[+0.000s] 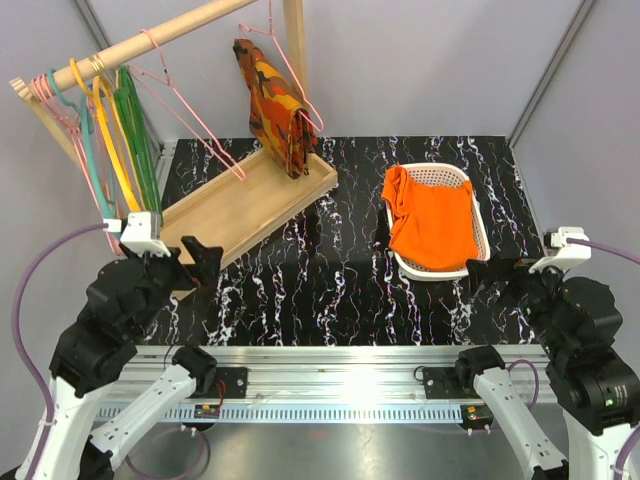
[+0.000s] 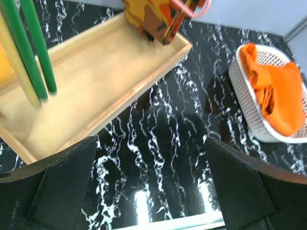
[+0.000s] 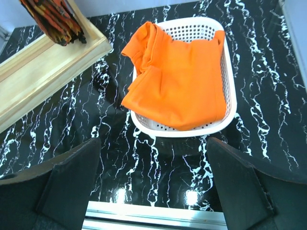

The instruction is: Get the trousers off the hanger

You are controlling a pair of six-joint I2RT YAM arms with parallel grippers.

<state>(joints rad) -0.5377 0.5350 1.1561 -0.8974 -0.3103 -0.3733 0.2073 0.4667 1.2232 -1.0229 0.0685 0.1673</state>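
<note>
Trousers (image 1: 432, 225) heaped in basket (image 1: 440, 176), hiding most of its floor.

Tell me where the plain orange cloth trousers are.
The trousers lie in the white perforated plastic basket, right side of the top view.

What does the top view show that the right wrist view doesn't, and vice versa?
Top only: the rod with its hangers, a bare pink hanger among them, and both arms. Right wrist only: nothing new, just a closer look past the open right gripper. Both: the trousers lying in the basket, the tray and the patterned garment.
</note>
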